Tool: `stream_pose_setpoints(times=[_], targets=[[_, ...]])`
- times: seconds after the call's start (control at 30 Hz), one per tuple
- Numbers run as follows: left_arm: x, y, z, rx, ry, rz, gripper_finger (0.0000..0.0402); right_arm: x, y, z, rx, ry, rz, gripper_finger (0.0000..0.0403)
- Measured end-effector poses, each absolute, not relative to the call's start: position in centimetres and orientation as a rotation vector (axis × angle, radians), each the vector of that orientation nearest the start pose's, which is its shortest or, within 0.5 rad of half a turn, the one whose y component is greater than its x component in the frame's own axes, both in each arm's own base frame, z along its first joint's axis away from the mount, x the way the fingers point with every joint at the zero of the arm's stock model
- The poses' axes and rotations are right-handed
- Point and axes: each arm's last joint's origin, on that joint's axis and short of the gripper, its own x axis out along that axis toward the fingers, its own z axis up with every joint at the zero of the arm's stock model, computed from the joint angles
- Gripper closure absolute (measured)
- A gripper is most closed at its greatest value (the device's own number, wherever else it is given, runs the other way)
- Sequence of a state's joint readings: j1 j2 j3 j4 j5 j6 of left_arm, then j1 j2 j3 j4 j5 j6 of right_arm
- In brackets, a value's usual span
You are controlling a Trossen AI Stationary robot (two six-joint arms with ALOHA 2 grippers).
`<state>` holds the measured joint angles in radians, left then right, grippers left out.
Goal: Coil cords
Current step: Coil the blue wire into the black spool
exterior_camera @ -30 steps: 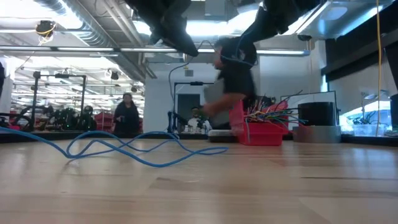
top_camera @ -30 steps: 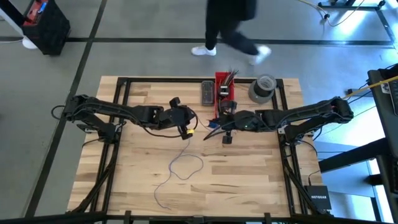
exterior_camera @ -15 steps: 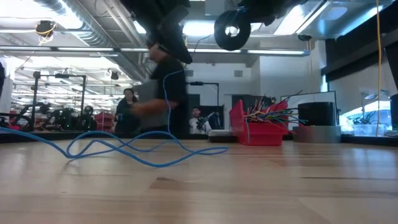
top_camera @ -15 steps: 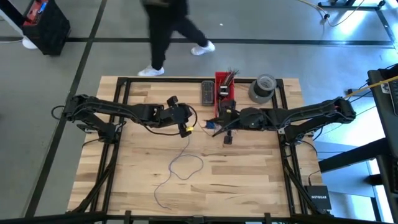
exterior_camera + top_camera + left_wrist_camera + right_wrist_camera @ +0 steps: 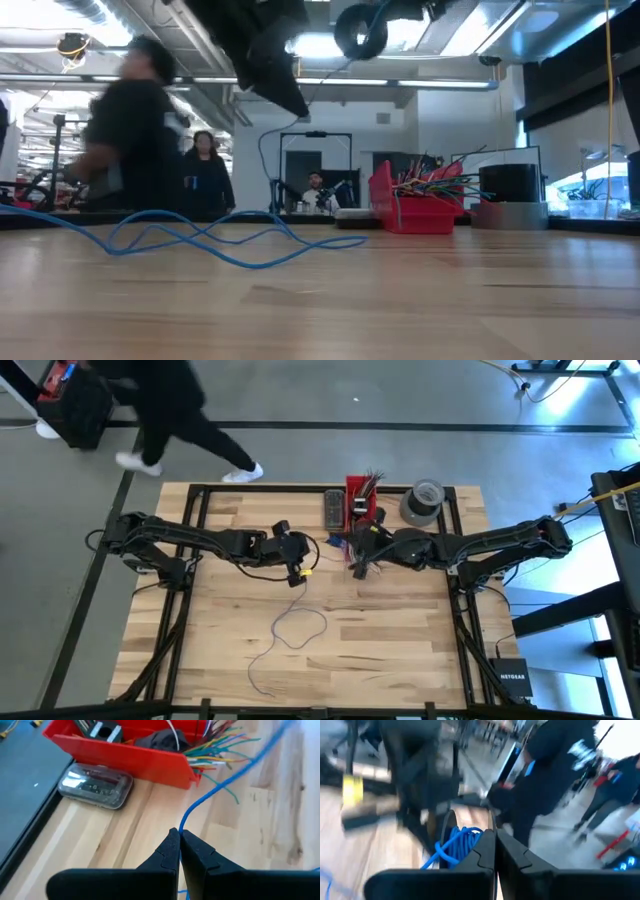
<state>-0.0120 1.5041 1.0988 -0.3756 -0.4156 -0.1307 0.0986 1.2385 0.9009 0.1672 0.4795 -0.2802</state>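
Observation:
A thin blue cord (image 5: 298, 626) lies in loose loops on the wooden table and trails toward the near edge (image 5: 255, 685). In the low view these loops (image 5: 215, 240) rest on the tabletop. One strand rises to my left gripper (image 5: 179, 837), which is shut on it above the table's middle (image 5: 312, 550). From there the strand runs on toward my right gripper (image 5: 495, 840), shut just right of it (image 5: 352, 548). A small bundle of blue turns (image 5: 456, 845) sits at the right gripper's fingers. My left gripper pinches a single strand of the blue cord (image 5: 181, 826) between its two fingertips. The fingers slant down toward the table's right side. The strand leaves the tips in a clear line, lifted off the table. My right gripper has several turns of the blue cord (image 5: 462, 840) bunched against one finger (image 5: 482, 851) near its tip. The fingers lie about level and point toward the table's left. The bundle hangs clear of the table; whether a strand lies between the fingers is hidden.
At the far edge stand a red bin (image 5: 361, 500) with multicoloured wire ends (image 5: 220, 750), a small dark device (image 5: 333, 508) and a grey tape roll (image 5: 422, 501). A person (image 5: 160, 420) walks past beyond the table. Bare wood (image 5: 400, 640) lies toward the near right.
My right gripper has risen and tipped up from a slant to nearly level, drawing toward the far edge with the blue bundle. The loops on the table have stayed in place. A person has walked leftward behind the table.

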Motion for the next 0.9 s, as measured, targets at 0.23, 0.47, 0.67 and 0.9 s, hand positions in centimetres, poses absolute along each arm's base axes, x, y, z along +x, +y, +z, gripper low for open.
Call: stream_pose_setpoints(times=[0.23,0.47,0.67,0.9], targets=[[32.2,2.2,24.7,0.05,0.789,0.5,0.0396,28.0,1.8,32.8,-0.339,0.043,-0.247,0.0395],[31.1,3.8,24.2,0.06,0.864,0.691,0.0396,27.9,2.0,31.0,-0.3,0.205,-0.127,0.0395],[30.8,3.6,24.8,0.061,0.844,0.691,0.0396,27.7,2.0,30.2,-0.271,0.288,-0.14,0.0395],[30.2,2.6,26.0,0.063,0.801,0.66,0.0396,27.5,1.8,29.5,-0.267,0.365,-0.198,0.0395]])
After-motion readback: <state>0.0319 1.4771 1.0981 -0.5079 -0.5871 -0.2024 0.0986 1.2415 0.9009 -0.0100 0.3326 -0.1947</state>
